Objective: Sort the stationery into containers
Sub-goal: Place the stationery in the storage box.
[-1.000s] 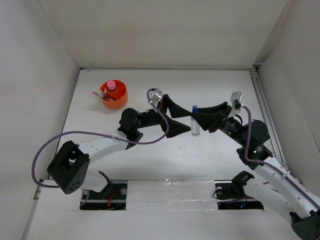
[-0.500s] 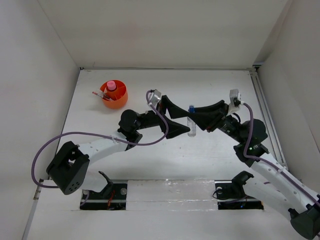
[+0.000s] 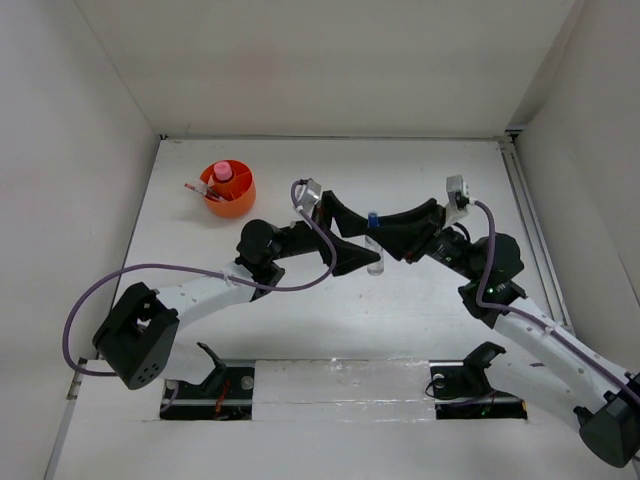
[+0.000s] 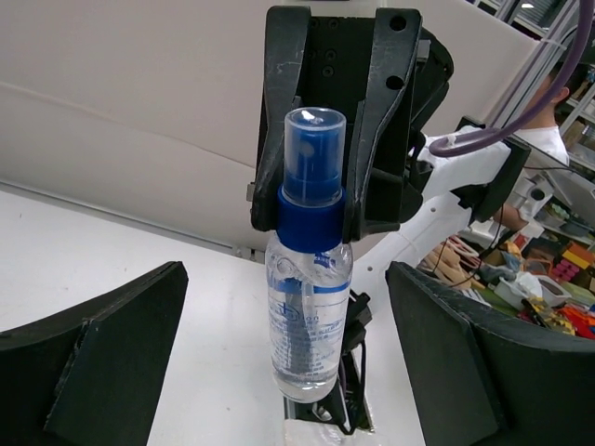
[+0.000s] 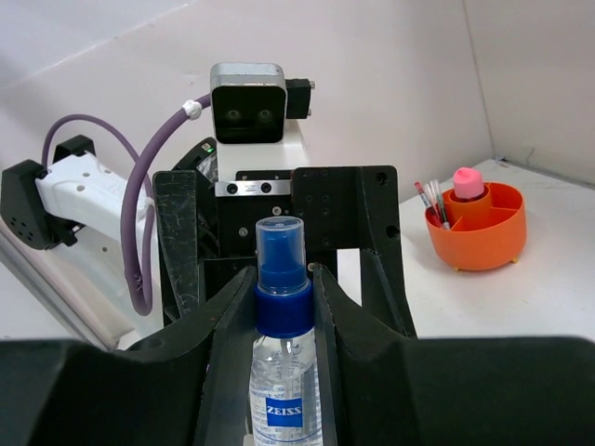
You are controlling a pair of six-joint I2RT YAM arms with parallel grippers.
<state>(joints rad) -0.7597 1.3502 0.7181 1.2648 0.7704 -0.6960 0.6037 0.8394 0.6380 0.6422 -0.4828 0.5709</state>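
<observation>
Clear spray bottle, blue cap, "ZEISS" label: upright, pinched at the blue collar and shoulder between the right fingers. Right gripper is closed down to the bottle's width, with contact on both sides.

Left fingers are spread wide, one on each side of the bottle and clear of it, with no contact seen. Left gripper has hold of nothing and faces the right gripper head-on across the bottle.

Bottle is held in the air above mid-table, between the two wrists. Its base is clear of the surface.

Orange tub is at the far left of the table, well apart from both grippers. Pink-capped bottle stands in one compartment. Red pens lean in another, with their ends out over the left rim.
</observation>
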